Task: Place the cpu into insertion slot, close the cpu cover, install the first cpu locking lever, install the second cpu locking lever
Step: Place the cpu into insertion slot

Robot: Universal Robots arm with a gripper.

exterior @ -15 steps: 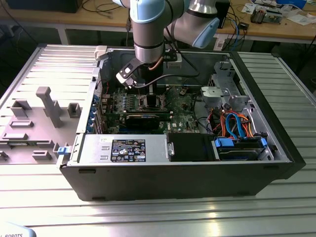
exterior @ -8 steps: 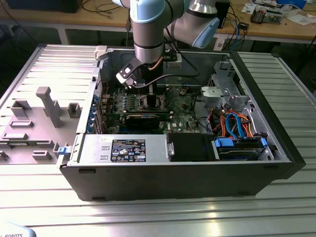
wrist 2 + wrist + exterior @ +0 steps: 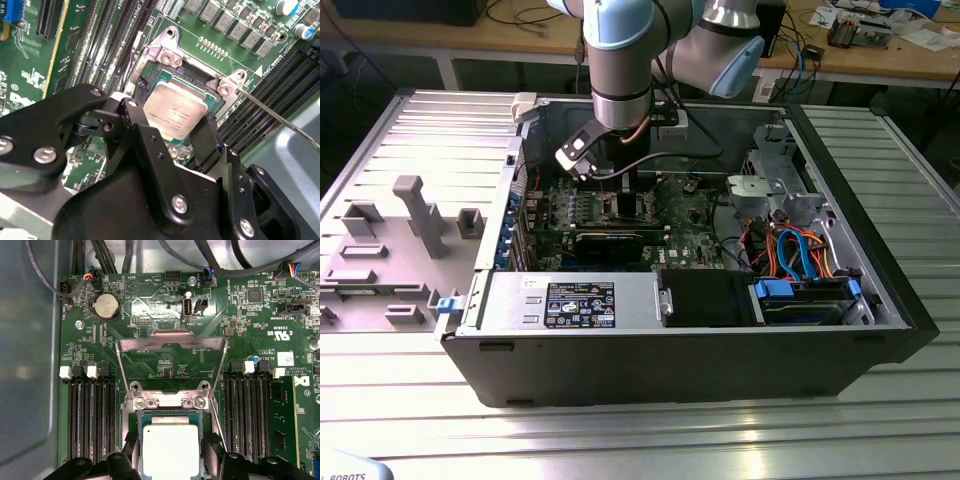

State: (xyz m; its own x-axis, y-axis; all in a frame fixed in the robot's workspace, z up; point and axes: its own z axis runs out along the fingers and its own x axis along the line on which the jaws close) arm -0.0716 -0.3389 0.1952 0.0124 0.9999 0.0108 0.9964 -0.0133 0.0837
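The cpu [image 3: 171,450], a square chip with a silvery top, lies level in the insertion slot [image 3: 170,401], also seen as cpu [image 3: 175,112] and insertion slot [image 3: 186,68] in the second wrist view. My gripper [image 3: 171,442] has a black finger by each of two opposite chip edges, part open; the fingers [image 3: 134,120] do not grip it yet. The cpu cover [image 3: 170,338], a silver frame with a large window, stands swung open behind the slot. A thin wire locking lever [image 3: 276,116] sticks out beside the slot. In the exterior view my gripper [image 3: 620,188] reaches down into the open computer case.
Long black memory slots [image 3: 92,415] run along both sides of the socket. A coin battery [image 3: 107,306] and cables [image 3: 45,275] lie beyond the cover. In the exterior view, a black expansion card [image 3: 610,240], power supply [image 3: 570,300] and drive bays [image 3: 800,290] crowd the case.
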